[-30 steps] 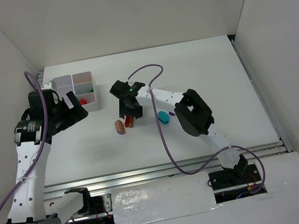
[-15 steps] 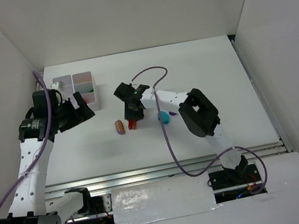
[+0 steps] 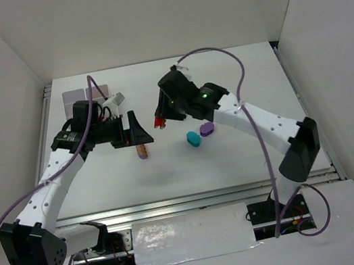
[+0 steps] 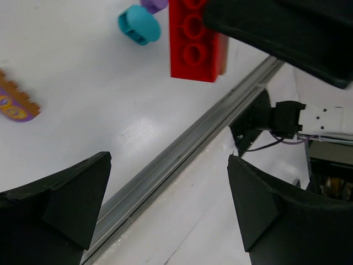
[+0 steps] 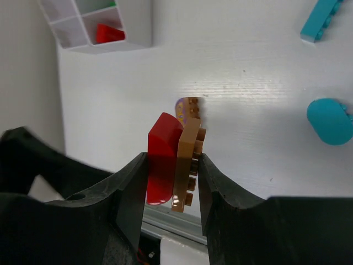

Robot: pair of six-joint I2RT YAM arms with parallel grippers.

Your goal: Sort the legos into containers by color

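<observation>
**Up off the worktop (image 3: 255,70) goes the right arm (image 3: 249,116), two colours pinched**

Meanwhile the left arm (image 3: 52,182) has swung in beside it, left jaws gaping and empty. Clenched in the right jaws are a red brick (image 5: 162,160) and a brown brick (image 5: 187,165) flat against it, both squarely between them, clear of the worktop. Released together, one lands in the wrong compartment of the tray (image 5: 138,33); the brown one could also slip free.

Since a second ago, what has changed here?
The right fingers closed on the red lego and a brown lego beside it, then lifted both off the table. The left fingers, open, swung from the tray toward the middle. The brown-and-purple piece, teal oval lego and purple lego stayed put.
</observation>
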